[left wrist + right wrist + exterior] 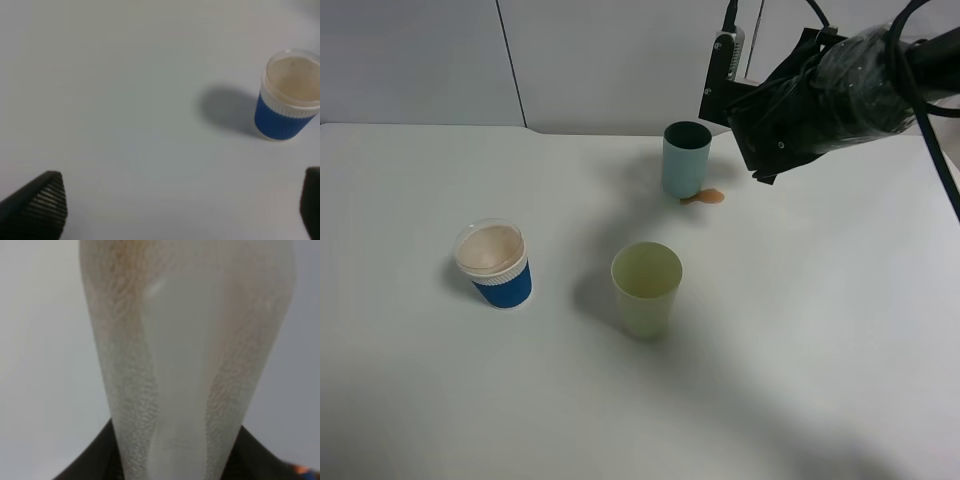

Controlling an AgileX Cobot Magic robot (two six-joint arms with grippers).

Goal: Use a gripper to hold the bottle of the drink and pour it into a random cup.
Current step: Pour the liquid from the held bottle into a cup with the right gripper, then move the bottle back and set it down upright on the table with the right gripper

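Clamps the black right gripper [177,467] tight around the tall translucent plastic bottle [185,355] and holds it raised on the bulky black cable-draped arm [840,85] over the far right of the white table [820,360], close by the plain teal tumbler [685,155]. Shows a small puddle of thin brown drink [706,197] at that tumbler's foot, the pale yellow-green cup [646,288] nearer the front, the blue ribbed cup with a white rim [494,265] well apart on the left. Hangs the black left gripper [175,205] with jaws wide apart above bare table near that blue cup.
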